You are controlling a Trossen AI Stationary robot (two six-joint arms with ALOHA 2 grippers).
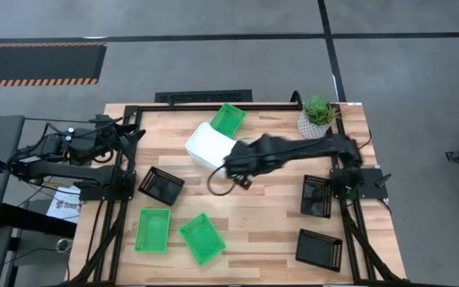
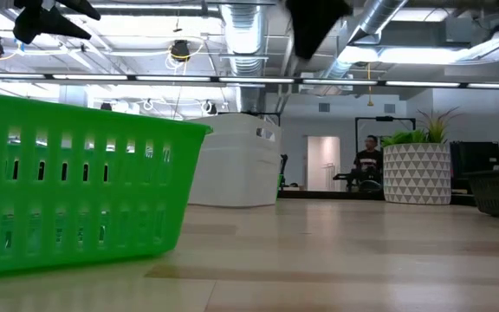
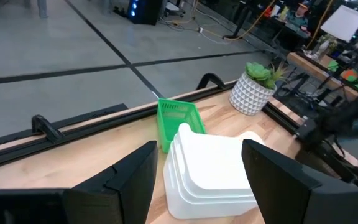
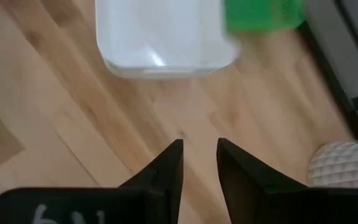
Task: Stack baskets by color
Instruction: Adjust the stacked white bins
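The white baskets (image 1: 209, 145) are already nested as one stack at the table's (image 1: 261, 219) far middle, so the right gripper (image 4: 199, 163), fingers narrowly apart and empty, is held just beside it.

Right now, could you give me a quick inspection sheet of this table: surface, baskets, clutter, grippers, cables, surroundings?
Surface: wooden table, bare between items.
Job's things: white baskets stacked upright; green baskets and black baskets lying apart, unstacked.
Clutter: potted plant at the far right corner.
Grippers: right gripper over bare wood beside the white stack, holding nothing; left gripper open, parked at the table's left edge.
Cables: a loop under the right arm.
Surroundings: grey floor, striped mat; a person far behind.
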